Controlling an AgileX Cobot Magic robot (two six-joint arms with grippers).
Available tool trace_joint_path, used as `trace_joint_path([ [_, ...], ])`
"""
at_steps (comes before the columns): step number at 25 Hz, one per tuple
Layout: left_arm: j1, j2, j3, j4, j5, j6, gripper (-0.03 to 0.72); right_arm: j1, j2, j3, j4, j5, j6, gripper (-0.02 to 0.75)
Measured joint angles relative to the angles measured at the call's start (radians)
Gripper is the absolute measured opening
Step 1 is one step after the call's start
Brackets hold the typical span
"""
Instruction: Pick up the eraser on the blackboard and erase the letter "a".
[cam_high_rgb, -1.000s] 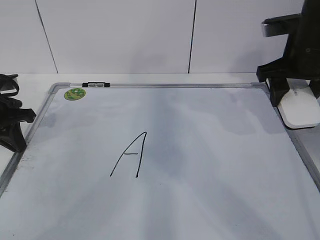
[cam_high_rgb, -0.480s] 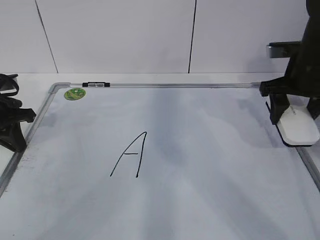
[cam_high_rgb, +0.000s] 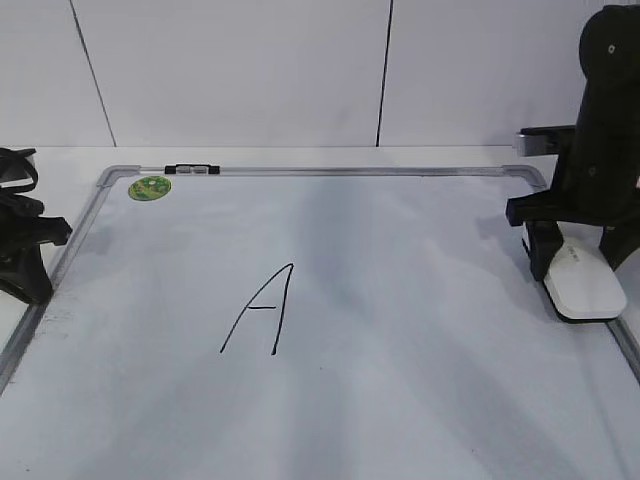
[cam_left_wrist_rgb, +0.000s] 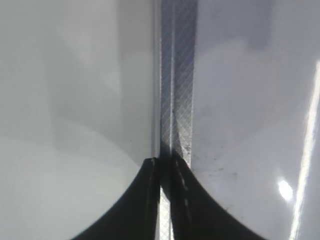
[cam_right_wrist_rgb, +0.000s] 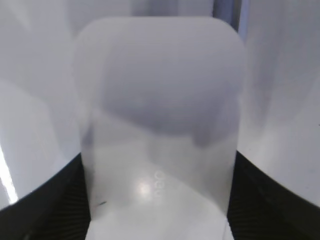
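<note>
Eraser (cam_high_rgb: 582, 283) shifted leftward, right claw (cam_high_rgb: 580, 262) gripping

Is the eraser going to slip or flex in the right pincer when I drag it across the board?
The eraser looks like a hard, rounded block, so probably stiff. Its glossy top may be slick, but the right pincer straddles its sides, which should hold. It looks flat and broad, so it is unlikely to tip.

I can't read the grey lettering on the eraser (cam_right_wrist_rgb: 159, 135); its near end is cut off, and it hides the blackboard (cam_high_rgb: 400, 300) beneath.
</note>
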Motion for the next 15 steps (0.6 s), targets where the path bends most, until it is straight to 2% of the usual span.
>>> trace_joint_path([
  [15,0.000,0.000,0.000,-0.002,0.000,0.000,0.035,0.000,0.045,0.000,-0.024,-0.006,0.004,0.562],
])
